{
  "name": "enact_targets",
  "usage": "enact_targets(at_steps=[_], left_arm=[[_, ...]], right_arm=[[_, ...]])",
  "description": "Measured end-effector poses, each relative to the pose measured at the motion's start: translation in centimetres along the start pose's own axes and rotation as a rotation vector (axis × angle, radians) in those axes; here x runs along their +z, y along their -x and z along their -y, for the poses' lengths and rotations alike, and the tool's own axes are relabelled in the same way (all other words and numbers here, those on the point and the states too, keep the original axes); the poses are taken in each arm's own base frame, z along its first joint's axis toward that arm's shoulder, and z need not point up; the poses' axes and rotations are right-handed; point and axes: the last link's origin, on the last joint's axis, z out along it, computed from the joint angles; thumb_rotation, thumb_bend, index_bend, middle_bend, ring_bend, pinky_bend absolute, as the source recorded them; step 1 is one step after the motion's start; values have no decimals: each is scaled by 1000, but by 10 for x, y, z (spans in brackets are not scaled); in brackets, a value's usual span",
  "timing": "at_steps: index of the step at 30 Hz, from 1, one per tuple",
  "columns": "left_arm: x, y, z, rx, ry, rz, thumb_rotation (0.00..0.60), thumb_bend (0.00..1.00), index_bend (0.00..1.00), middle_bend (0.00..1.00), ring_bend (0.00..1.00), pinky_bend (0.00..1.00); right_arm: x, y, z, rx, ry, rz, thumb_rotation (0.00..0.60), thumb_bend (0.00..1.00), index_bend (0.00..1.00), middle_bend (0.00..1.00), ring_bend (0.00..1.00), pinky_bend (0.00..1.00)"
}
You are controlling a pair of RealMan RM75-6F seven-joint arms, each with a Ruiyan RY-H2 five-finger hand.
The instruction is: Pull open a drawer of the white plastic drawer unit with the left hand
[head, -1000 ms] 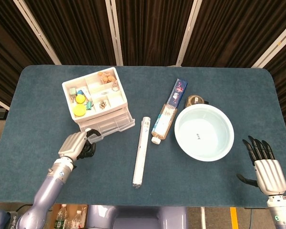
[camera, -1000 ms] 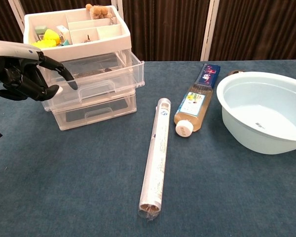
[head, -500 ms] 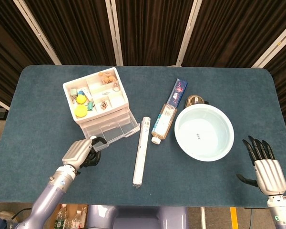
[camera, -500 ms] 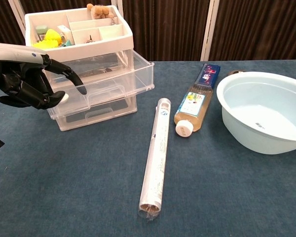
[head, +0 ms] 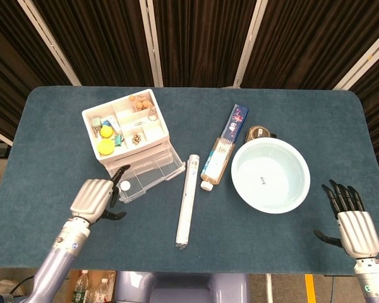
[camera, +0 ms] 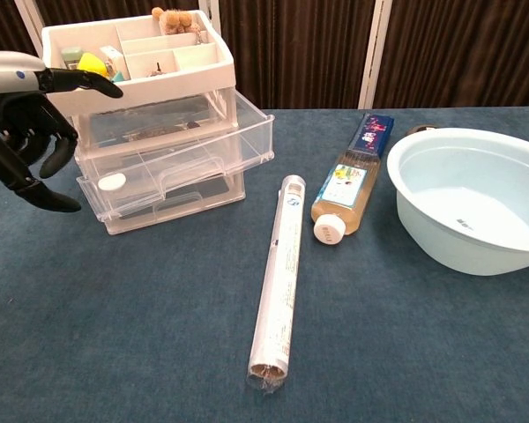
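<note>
What moved: The left hand point(head: 96, 199) has let go of the drawer point(head: 153, 173) and slid back toward the near edge. A second ago its fingers were hooked on the drawer front. The drawer has come out further too.

Head view, left hand: It sits just near and left of the drawer front, not touching it. Its fingers are apart and hold nothing, so I think the pull is done.

Head view, drawer: It sticks out toward the near right from the white plastic drawer unit point(head: 125, 132), which stands on the far left of the table point(head: 50, 126). A small white round thing point(head: 125, 185) lies in its near left corner.

Head view, right hand: The right hand point(head: 352, 224) rests at the near right, well apart from everything. Its fingers are spread and empty. It stays out of the way because this job is for the other hand.

Chest view, left hand: The left hand point(camera: 22, 123) is at the far left, fingers spread, beside the unit.

Chest view, drawer: The clear drawer point(camera: 181, 154) hangs out past the one under it. The top tray point(camera: 137, 57) holds little toys.

Chest view, other things: A long tube point(camera: 278, 278), a bottle point(camera: 351, 181) and a pale bowl point(camera: 472, 198) lie to the right, away from the pull path.
</note>
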Motion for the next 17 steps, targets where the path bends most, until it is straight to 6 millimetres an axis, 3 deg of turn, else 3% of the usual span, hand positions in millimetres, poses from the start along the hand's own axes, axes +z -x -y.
enact_targets(at_steps=[6, 10, 17], left_arm=[[-22, -2, 25, 103, -10, -79, 600, 14, 48, 100, 43, 177], [-47, 1, 58, 163, -29, -157, 600, 1, 19, 2, 0, 83], [-88, 11, 133, 279, -126, -242, 600, 0, 0, 0, 0, 58]], right_arm=[[1, -1, -1, 3, 5, -5, 600, 127, 0, 0, 0, 0], [2, -1, -2, -4, 9, -12, 600, 127, 0, 0, 0, 0], [1, -1, -3, -32, 21, -19, 600, 126, 0, 0, 0, 0]])
